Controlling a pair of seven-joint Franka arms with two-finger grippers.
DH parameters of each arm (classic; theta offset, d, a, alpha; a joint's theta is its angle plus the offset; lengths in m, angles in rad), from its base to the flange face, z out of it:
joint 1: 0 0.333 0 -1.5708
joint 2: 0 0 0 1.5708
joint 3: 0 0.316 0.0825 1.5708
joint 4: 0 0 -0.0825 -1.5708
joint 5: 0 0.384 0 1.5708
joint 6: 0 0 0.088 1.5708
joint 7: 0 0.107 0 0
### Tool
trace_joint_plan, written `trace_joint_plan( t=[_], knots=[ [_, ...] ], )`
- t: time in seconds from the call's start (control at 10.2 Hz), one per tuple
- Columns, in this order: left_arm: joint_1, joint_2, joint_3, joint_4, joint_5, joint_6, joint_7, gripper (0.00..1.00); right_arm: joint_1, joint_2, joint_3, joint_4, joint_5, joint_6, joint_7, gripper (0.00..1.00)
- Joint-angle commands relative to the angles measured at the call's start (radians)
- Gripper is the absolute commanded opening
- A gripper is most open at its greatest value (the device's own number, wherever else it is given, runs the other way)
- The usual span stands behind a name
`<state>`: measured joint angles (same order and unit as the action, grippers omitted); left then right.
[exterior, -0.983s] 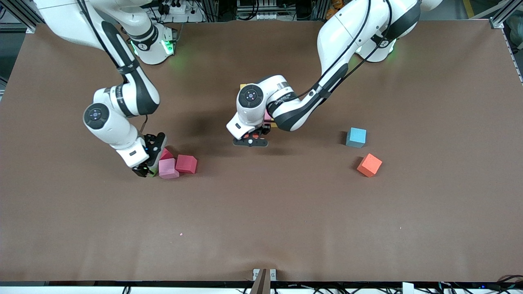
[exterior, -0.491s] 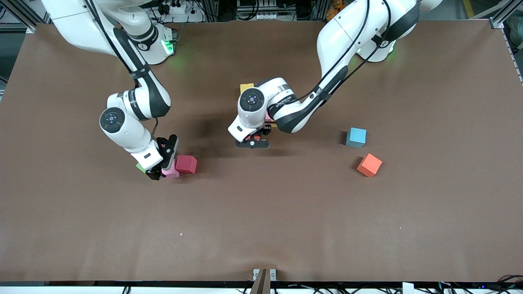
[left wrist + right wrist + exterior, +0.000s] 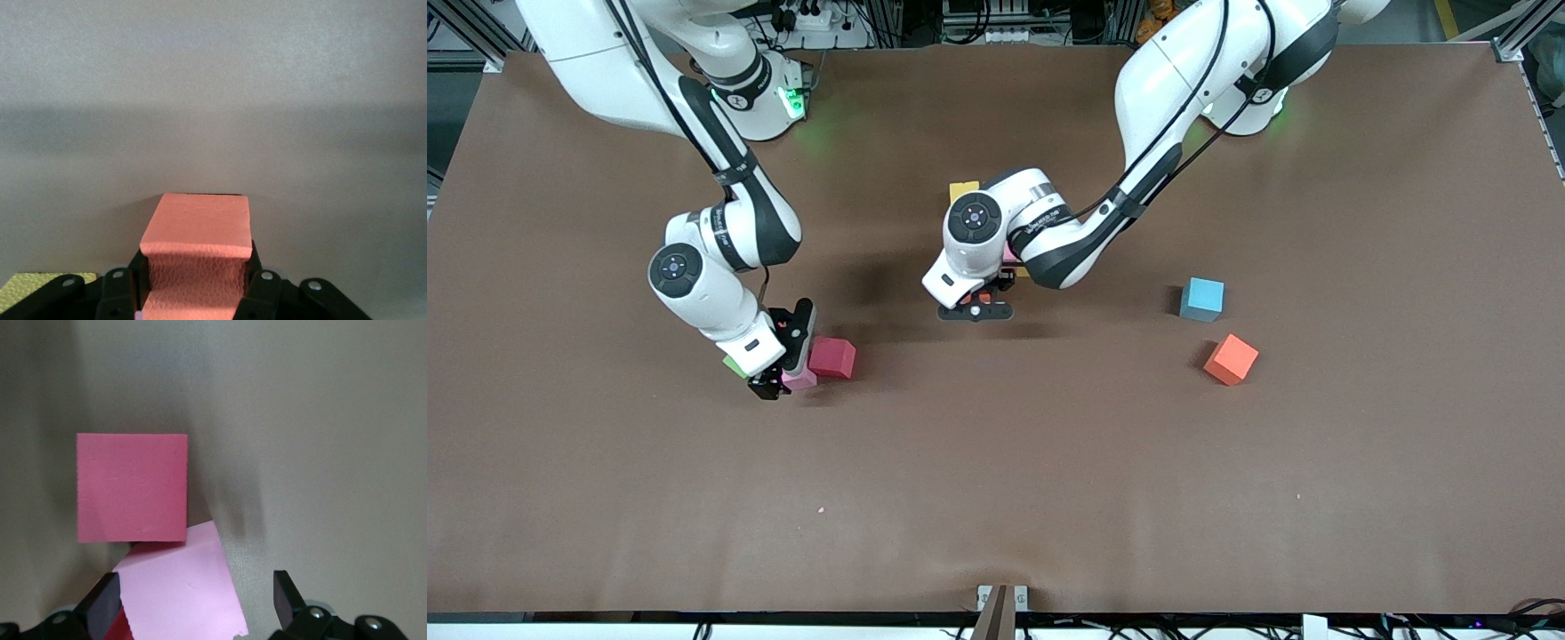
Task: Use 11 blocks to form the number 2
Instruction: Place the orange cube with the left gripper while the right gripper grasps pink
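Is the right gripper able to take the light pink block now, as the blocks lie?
Probably yes. The right gripper is open, its fingers either side of the light pink block. But a darker pink block touches one corner, and a red one lies against it, so they may shift.

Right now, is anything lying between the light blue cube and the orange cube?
No. In the front view only bare brown table separates the light blue cube from the orange cube.

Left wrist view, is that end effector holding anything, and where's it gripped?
Yes. The left end effector is shut on a salmon-pink block, its fingers pressing two facing sides of the cube's near end. The right end effector holds nothing.
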<state>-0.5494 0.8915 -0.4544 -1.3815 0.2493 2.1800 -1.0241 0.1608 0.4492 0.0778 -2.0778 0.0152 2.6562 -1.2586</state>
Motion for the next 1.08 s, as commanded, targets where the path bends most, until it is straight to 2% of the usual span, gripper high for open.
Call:
trace_joint_plan(
  t=[0.0, 0.98],
  knots=[
    [-0.021, 0.02, 0.013, 0.024, -0.022, 0.001, -0.016, 0.38, -0.007, 0.026, 0.005, 0.012, 0.002, 0.021, -0.022, 1.0],
    [-0.044, 0.034, 0.023, 0.015, -0.013, 0.001, -0.027, 0.4, -0.023, 0.036, 0.007, 0.007, 0.002, 0.019, -0.045, 1.0]
  ],
)
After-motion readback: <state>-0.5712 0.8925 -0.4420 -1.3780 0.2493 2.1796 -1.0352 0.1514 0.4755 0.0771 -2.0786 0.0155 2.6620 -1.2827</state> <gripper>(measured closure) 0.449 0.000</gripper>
